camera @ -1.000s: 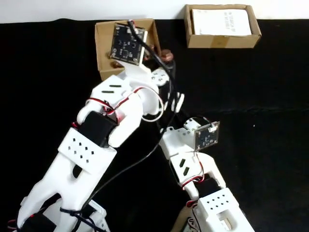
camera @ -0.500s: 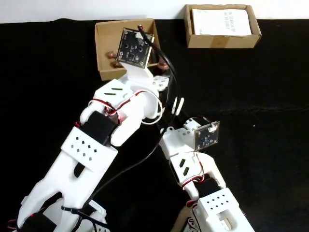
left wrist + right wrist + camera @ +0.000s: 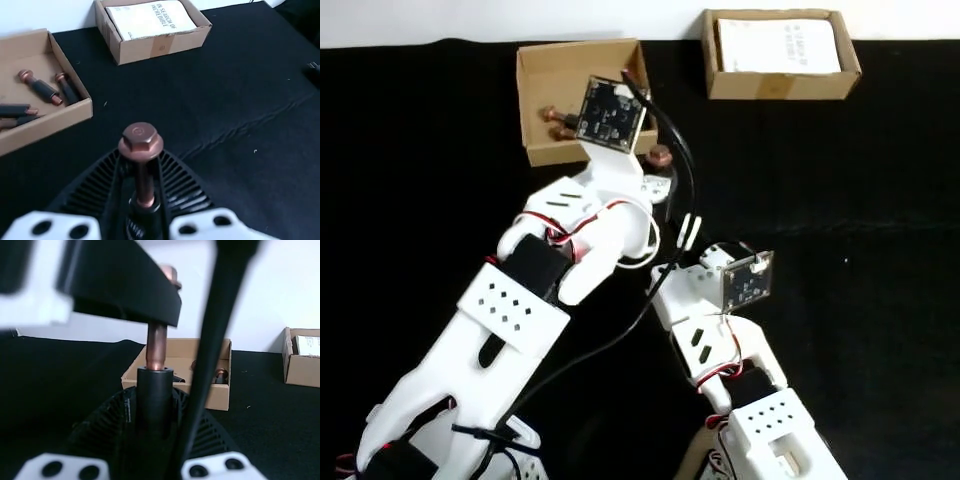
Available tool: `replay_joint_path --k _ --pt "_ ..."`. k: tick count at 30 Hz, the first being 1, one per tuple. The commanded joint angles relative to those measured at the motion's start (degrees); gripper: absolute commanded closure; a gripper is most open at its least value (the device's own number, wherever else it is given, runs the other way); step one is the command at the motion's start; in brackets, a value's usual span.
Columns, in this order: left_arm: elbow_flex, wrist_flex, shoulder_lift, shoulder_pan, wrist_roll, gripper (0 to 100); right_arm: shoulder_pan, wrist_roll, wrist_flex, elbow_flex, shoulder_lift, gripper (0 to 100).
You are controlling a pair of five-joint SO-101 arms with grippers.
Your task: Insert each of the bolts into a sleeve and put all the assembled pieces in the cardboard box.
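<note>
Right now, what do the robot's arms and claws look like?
The left arm and right arm are white plastic shells with slots and small holes, joined by black motor blocks. Thin red and white wires run along them, plus a thick black cable. Each wrist carries a dark circuit board. The left gripper and right gripper have ribbed black fingers on white bases.

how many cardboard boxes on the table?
2. One cardboard box at the table's far edge, partly behind the left arm, holds assembled pieces. The second box, to its right along that edge, holds a white booklet. The arms could hide more.
</note>
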Motion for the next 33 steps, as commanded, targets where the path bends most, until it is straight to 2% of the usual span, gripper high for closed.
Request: replay_joint_path --k 1,5,9,14,19,21,24,27,31,33 --pt "0.04 2.11 -0.22 0.66 -0.35 97 0.4 -0.18 -0.92 -0.75 -0.13 99.2" --pt "-0.22 10.2 -0.22 2.24 -0.09 87 0.4 -0.18 -0.92 -0.75 -0.04 99.2" --pt "-4.35 17.76 -0.31 2.15 1.93 83 0.4 -0.26 -0.31 -0.92 0.13 99.2" --pt "-18.42 28.75 -0.48 2.24 2.99 82 0.57 -0.53 8.04 -3.56 0.04 99.2" --pt "-34.07 41.05 -0.75 1.98 2.73 81 0.66 -0.53 17.01 -13.23 0.22 99.2" --pt "-41.1 46.07 -0.84 -0.04 2.46 81 0.66 -0.53 20.44 -17.71 0.48 99.2" --pt "-49.01 50.64 -0.84 -5.93 -3.25 85 1.36 -0.53 22.46 -23.43 4.26 99.2" --pt "-47.43 53.71 -0.84 -14.55 -8.26 99 2.77 -0.53 22.46 -30.9 12.97 99.2" --pt "-32.57 52.84 -3.3 -22.64 -8.97 99 3.21 -1.85 22.37 -43.47 26.33 99.2" --pt "-22.73 49.41 -7.96 -25.63 -9.05 99 3.21 -4.04 22.37 -50.24 33.1 99.2"
